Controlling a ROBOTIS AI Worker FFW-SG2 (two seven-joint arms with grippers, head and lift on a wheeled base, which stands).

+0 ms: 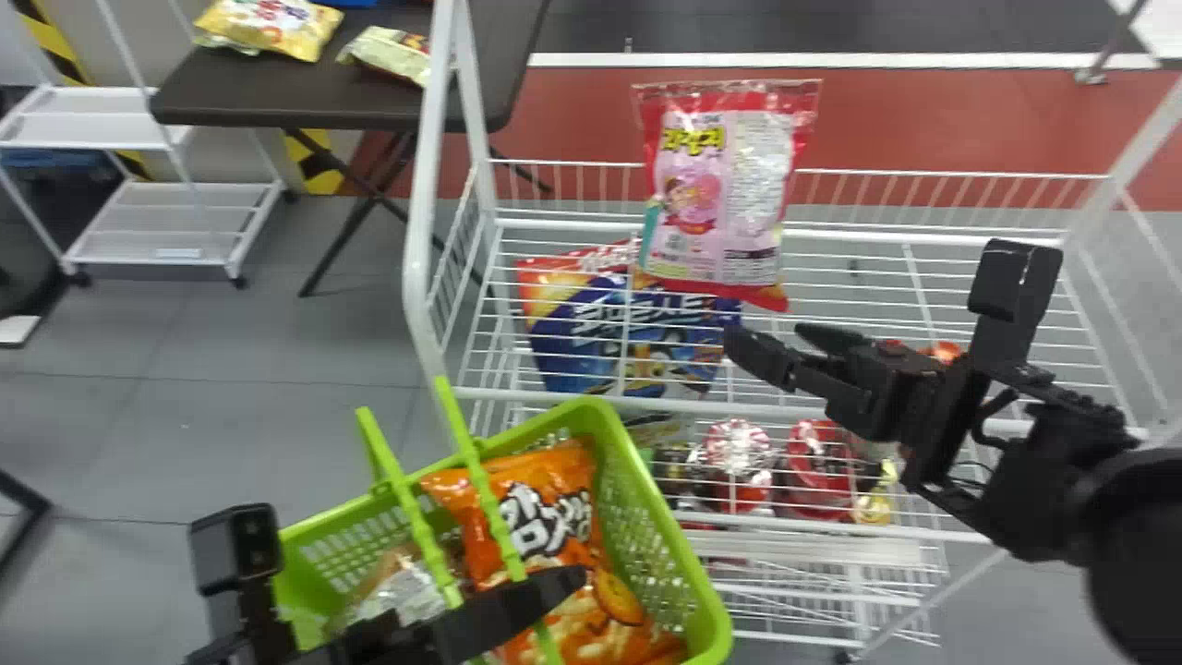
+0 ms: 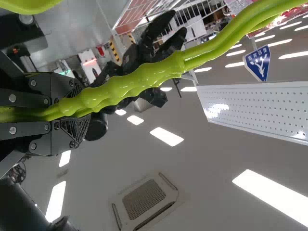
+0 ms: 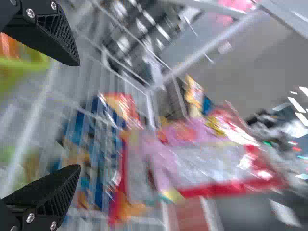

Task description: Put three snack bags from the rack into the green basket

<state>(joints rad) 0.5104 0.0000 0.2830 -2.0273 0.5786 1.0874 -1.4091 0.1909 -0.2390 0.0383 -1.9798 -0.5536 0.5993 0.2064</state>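
Judging by the basket (image 1: 712,628), it's bag three of three: orange snack bag (image 1: 574,545) and a silvery pack (image 1: 399,591) already in, near left. Likely target: pink snack bag (image 1: 711,212), upright in the top tier of the white rack (image 1: 416,231), overlapping the blue snack bag (image 1: 600,323). Right gripper (image 1: 765,333) is just right of it, fingers spread, nothing between them. Left gripper (image 2: 79,102) has its fingers closed round the green handle (image 2: 139,82).

Next: straddle pink, squeeze lightly, lift clear of the wire, swing near left. Could snag blue.

Silvery pack is part-covered by handle and left gripper; basket's near end cut off. Lower-tier packs (image 1: 739,462) hard to make out through wire.
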